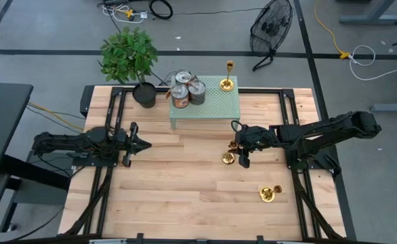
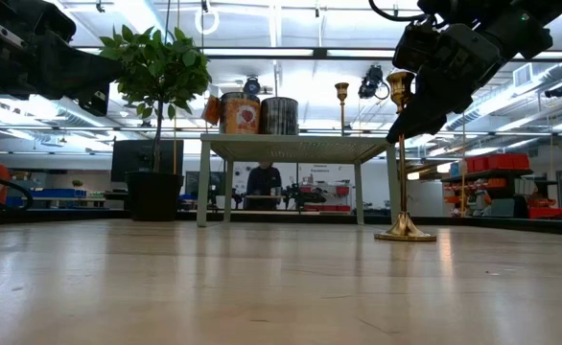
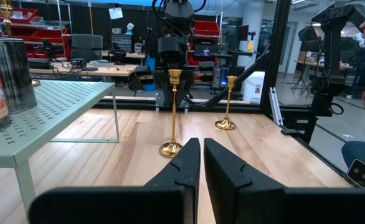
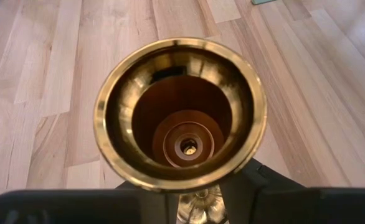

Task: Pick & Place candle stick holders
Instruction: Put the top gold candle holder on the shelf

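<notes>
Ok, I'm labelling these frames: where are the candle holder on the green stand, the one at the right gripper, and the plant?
Candle holder on the green stand [image 1: 227, 84], high view, round base.
Candle holder at the right gripper [image 2: 404, 231], low view, flared base.
Plant [image 1: 127, 53], high view, leaves.

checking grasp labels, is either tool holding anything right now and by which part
The right tool is around the upper stem of a candle stick holder, just under its cup; a firm grip cannot be told. The left tool holds nothing.

Three candle stick holders [image 1: 228, 158], three tins [image 1: 180, 96], one plant [image 1: 128, 55], one fan [image 1: 271, 27].
</notes>
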Controlling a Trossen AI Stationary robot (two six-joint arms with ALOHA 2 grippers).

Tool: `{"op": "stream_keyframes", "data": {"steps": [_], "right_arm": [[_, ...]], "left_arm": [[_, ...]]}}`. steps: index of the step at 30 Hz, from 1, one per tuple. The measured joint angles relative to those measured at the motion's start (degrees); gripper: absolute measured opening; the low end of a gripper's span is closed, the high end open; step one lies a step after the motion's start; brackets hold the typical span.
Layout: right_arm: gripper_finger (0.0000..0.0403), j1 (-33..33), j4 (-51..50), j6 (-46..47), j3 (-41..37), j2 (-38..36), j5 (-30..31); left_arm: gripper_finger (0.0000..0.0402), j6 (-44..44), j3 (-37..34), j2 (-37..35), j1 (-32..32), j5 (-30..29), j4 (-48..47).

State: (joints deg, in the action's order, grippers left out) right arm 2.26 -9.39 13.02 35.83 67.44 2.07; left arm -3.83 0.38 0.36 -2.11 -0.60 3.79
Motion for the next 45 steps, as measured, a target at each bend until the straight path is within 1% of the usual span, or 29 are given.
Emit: {"op": "stream_keyframes", "data": {"steps": [19,34,45], "right_arm": [[0.007,0.0,0.0,0.0,0.0,-0.02,-0.02],[0.0036,-0.02,0.0,-0.04,0.0,-0.02,-0.02],[0.0033,-0.02,0.02,-0.04,0.0,-0.02,-0.09]], "left_arm": [[0.003,0.0,0.0,-0.02,0.0,0.0,0.0],[0.003,0.02,0.0,0.0,0.0,0.0,-0.02],[0.003,0.0,0.0,0.0,0.01,0.0,0.0]]}}
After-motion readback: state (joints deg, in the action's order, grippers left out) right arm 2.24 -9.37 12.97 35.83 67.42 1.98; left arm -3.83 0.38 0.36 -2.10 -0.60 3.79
